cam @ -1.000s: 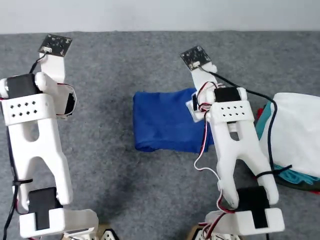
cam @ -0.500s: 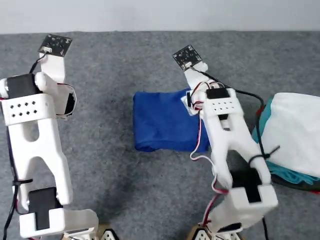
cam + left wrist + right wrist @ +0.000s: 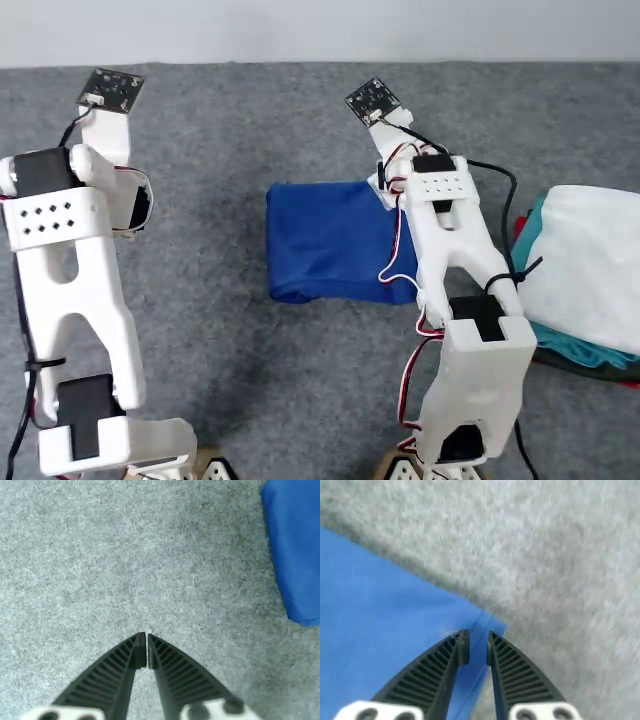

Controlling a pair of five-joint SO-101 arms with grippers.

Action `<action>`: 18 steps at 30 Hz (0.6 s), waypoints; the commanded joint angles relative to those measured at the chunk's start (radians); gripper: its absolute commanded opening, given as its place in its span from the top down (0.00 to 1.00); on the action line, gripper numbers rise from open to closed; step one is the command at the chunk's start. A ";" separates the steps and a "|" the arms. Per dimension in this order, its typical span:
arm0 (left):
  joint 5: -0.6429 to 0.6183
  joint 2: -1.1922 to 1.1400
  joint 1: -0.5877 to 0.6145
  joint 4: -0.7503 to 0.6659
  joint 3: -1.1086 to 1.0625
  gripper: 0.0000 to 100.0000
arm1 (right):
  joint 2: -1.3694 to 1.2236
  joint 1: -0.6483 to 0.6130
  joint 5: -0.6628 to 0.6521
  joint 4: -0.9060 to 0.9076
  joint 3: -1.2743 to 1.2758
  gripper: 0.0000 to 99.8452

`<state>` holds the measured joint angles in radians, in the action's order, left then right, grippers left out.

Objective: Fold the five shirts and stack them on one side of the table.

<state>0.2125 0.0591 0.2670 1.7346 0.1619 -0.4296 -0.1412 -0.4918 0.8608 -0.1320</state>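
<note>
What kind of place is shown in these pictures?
Probably a robot test bench, not a home: the left arm and right arm stand at a grey felt-covered table, with a blue shirt and a shirt pile.

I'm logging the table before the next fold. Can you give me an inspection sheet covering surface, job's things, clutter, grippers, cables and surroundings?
Surface: grey mat, lying flat.
Job's things: blue shirt folded at mid-table; white shirt on top of a pile at the right edge, teal shirt under it.
Clutter: nothing seen.
Grippers: left gripper shut over bare mat; right gripper narrowly open at a corner of the blue shirt.
Cables: black cable and loose wires run along the right arm.
Surroundings: pale wall along the far edge.
</note>
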 commanded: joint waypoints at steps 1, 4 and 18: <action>0.008 0.051 0.003 0.020 0.004 0.99 | 0.091 -0.010 0.101 0.148 -0.080 0.93; 0.009 0.049 0.003 0.020 0.004 0.99 | 0.130 -0.010 0.140 0.214 -0.081 0.93; 0.009 0.052 0.003 0.020 0.004 0.99 | -0.147 0.039 0.083 0.012 -0.189 0.93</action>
<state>0.2125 0.0591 0.2670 1.7346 0.1619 -0.6030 -0.1181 -0.4181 0.7994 -0.2087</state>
